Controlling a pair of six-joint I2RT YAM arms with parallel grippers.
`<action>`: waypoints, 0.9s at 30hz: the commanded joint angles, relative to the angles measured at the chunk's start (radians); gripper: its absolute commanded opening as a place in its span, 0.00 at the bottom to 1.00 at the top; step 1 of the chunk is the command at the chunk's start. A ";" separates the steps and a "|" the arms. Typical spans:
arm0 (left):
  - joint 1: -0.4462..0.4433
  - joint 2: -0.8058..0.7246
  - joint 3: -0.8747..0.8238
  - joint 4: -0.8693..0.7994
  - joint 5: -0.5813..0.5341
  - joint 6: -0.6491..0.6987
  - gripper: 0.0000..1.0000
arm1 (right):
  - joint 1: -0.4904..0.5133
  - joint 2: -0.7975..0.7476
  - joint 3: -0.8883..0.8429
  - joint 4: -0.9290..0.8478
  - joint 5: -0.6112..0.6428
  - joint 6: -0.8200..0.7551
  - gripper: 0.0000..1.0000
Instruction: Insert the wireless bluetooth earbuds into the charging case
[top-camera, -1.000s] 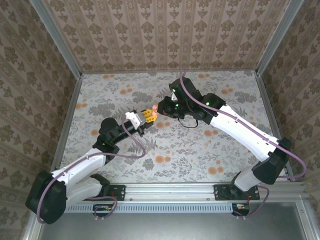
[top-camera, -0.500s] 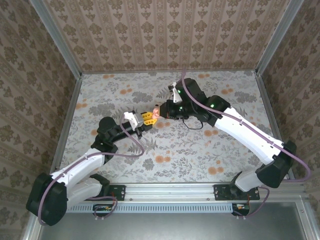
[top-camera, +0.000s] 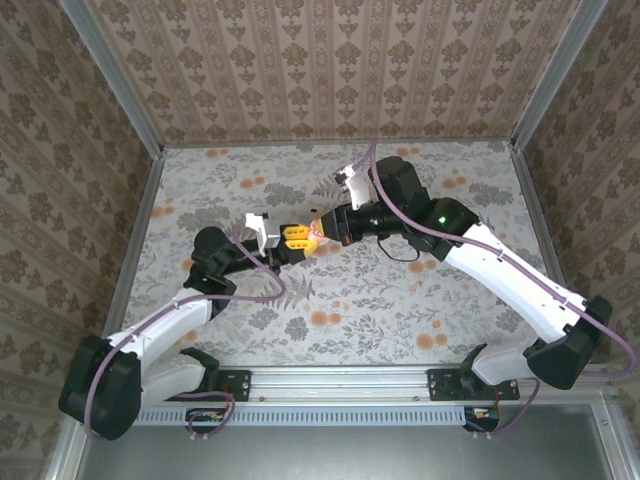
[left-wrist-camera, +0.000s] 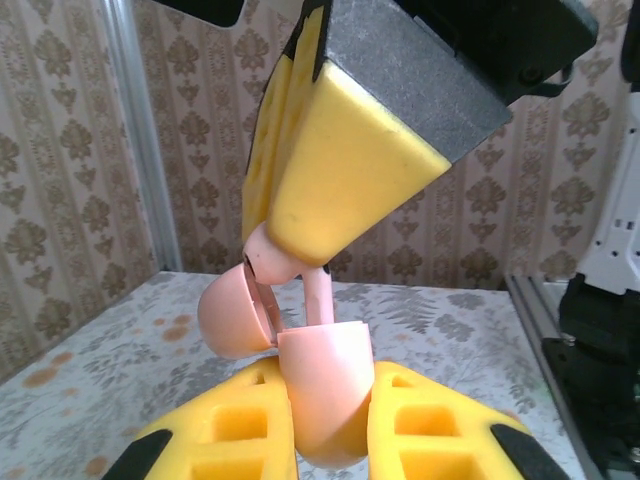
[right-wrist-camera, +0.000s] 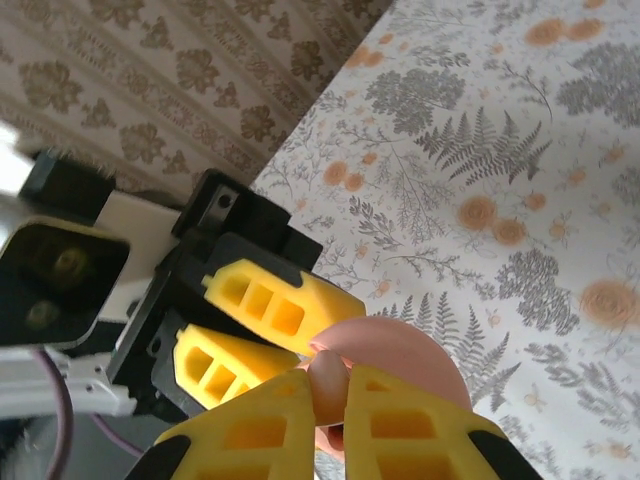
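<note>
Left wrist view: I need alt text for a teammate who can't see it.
The left gripper, fingers yellow, clamps an open pink charging case, its lid swung to the picture's left. From above, the right gripper holds a pink earbud stem-down at the case's mouth. A floral table and patterned wall lie behind.

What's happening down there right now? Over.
Left gripper shut on charging case, lid open. Right gripper shut on earbud, at case mouth. No obstruction seen.

one left pincer (top-camera: 300, 238), one right pincer (right-wrist-camera: 330, 395), one pink charging case (left-wrist-camera: 325, 395), one pink earbud (left-wrist-camera: 318, 297).
</note>
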 joint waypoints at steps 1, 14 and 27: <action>0.007 0.018 0.055 0.102 0.096 -0.102 0.00 | -0.003 -0.014 0.002 -0.057 -0.081 -0.173 0.11; 0.010 0.116 0.128 0.345 0.150 -0.383 0.00 | -0.040 -0.079 -0.018 -0.076 -0.185 -0.425 0.14; -0.017 0.162 0.180 0.402 0.170 -0.434 0.00 | -0.132 -0.042 0.011 -0.021 -0.448 -0.399 0.11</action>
